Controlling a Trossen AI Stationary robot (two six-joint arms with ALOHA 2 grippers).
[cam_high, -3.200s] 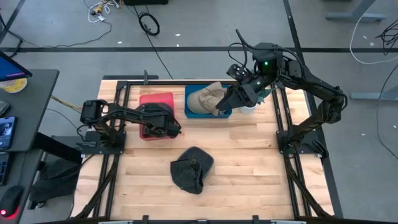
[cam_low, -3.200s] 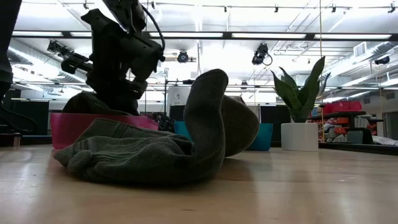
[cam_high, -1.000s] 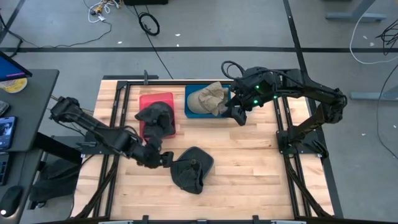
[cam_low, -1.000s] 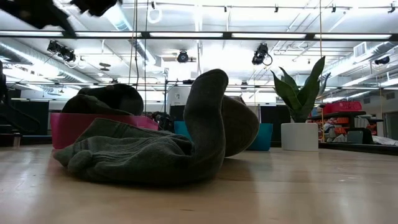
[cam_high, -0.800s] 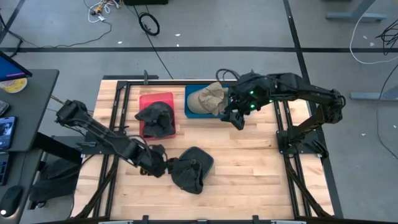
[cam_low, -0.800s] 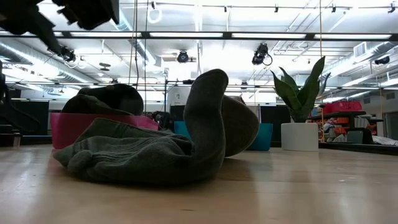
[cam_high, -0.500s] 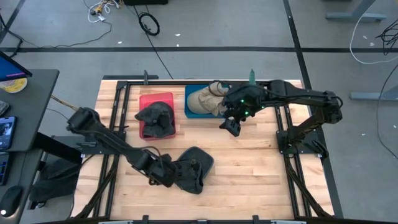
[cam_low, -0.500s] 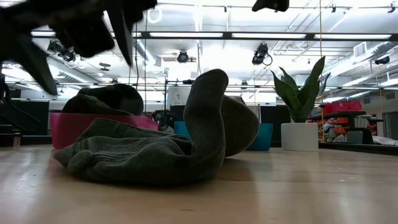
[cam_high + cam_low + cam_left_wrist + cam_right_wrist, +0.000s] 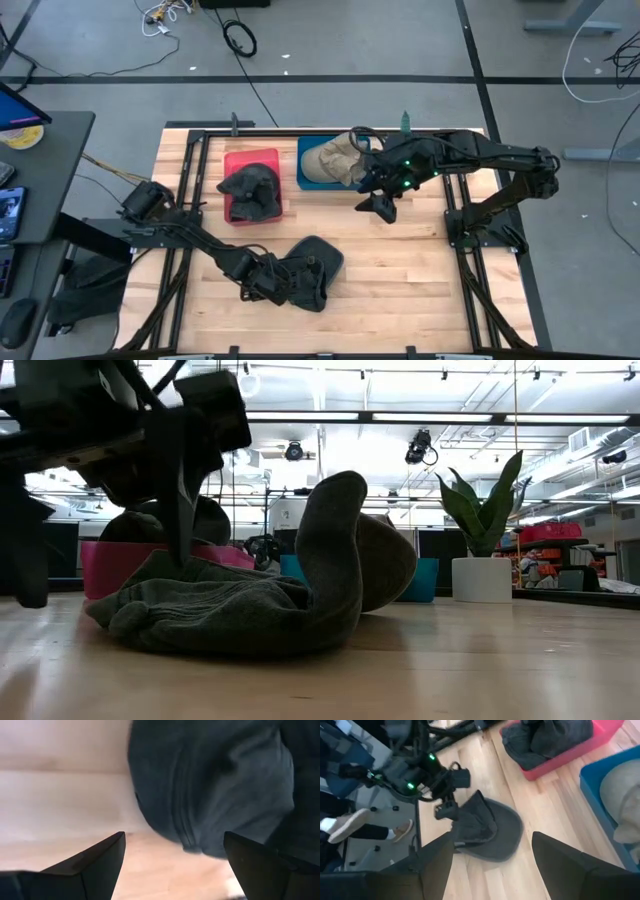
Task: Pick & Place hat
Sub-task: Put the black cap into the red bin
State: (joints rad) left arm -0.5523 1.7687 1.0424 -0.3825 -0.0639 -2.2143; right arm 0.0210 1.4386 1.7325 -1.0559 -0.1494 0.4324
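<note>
Left gripper [image 9: 268,283] now low at dark hat [image 9: 312,272], mid-table near edge, fingers spread. Reach step; you close on crown next. Right gripper [image 9: 381,205] waits beside blue bin [image 9: 302,172], fingers spread.

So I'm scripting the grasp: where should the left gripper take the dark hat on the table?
Probably at the hat's left edge, where the open left gripper already is. In the left wrist view a rounded rim lies between the fingers, low on the table, so come in from the side and pinch that fold.
</note>
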